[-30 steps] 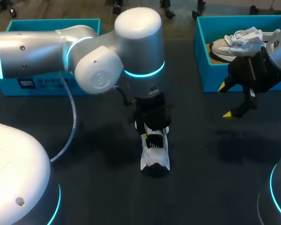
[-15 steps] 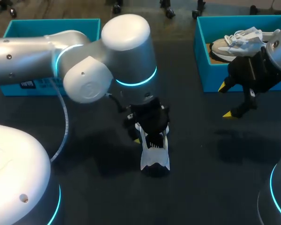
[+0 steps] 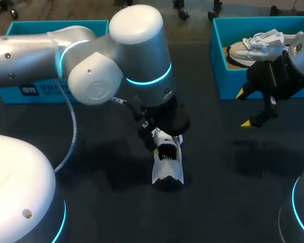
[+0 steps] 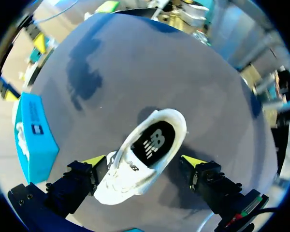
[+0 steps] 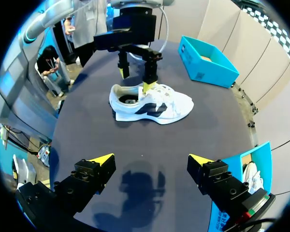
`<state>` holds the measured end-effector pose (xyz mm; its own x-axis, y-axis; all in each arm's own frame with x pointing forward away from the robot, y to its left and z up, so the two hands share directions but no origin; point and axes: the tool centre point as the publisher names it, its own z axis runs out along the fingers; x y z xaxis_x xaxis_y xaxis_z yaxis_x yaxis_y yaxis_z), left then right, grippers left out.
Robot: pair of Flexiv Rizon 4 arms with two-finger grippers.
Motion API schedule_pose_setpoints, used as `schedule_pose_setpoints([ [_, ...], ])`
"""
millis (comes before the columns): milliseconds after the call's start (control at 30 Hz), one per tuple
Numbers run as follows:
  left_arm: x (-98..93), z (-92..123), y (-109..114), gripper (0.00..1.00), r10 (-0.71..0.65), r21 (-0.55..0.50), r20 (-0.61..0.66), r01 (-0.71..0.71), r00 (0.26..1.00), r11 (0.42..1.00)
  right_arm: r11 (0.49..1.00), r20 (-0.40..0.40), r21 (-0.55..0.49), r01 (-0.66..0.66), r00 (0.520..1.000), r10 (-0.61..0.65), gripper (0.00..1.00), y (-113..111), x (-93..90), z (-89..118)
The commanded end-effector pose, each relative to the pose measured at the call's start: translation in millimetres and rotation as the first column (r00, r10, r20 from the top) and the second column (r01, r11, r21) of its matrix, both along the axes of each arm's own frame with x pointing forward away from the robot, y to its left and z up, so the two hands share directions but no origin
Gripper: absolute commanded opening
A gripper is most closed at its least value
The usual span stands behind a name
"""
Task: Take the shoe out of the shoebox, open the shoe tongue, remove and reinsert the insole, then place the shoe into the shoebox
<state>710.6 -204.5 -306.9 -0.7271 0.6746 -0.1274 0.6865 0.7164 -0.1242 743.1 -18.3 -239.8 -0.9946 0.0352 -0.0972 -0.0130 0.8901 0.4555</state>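
Left end effector (image 4: 144,162) re-angled over past second, wrist swung about above shoe (image 4: 117,180). Fingers wide apart, nothing held. Shoe unmoved on counter (image 4: 135,72), between fingers, dark insole (image 4: 153,142) just ahead. Right end effector (image 3: 244,108) unmoved, open, empty. Likely lining up insole pull.

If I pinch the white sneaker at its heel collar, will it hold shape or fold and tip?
The white fabric sneaker looks soft-walled, so its collar probably squashes when the open left gripper closes. It sits upright on a broad flat sole, so a push likely slides it rather than tips it. Lifted by the heel, the toe may droop.
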Motion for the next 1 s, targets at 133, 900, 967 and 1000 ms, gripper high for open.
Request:
schedule_pose_setpoints([
  [133, -8.0, 8, 3, 1.00, 0.174, 0.019, -0.047, -0.173, 0.984, 0.985, 1.000, 0.001, -0.001, 0.000, 1.000, 0.000, 1.00, 0, -0.6, 0],
  [900, -53.7, 4, 5, 1.00, 0.472, 0.113, -0.065, -0.463, 0.879, 0.879, 1.000, 0.001, -0.001, 0.000, 1.000, 0.000, 1.00, 0, -0.6, 0],
  [967, -59.0, 1, 4, 1.00, 0.477, 0.115, -0.064, -0.468, 0.877, 0.876, 1.000, 0.001, -0.001, 0.000, 1.000, 0.000, 1.00, 0, -0.6, 0],
  [1000, -62.4, -3, 3, 1.00, 0.475, 0.118, -0.061, -0.466, 0.878, 0.877, 1.000, 0.001, -0.001, 0.000, 1.000, 0.000, 1.00, 0, -0.6, 0],
])
